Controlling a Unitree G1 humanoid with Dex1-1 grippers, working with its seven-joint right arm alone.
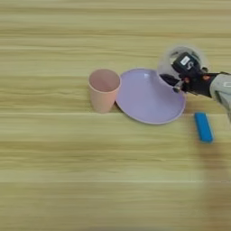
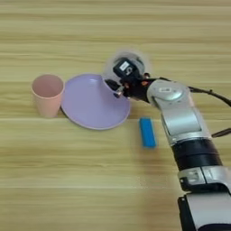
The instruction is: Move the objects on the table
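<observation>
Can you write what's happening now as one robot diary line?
pincer: holding tape roll over plate edge | cup: left of plate | blue block: on table

Right arm outstretched, gripper (image 2: 118, 81) tilted left

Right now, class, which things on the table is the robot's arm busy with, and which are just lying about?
Busy with: right gripper; clear tape roll right at it, grasp unclear.
Lying about: pink cup; lavender plate beside it; blue bar; all on the table.
</observation>
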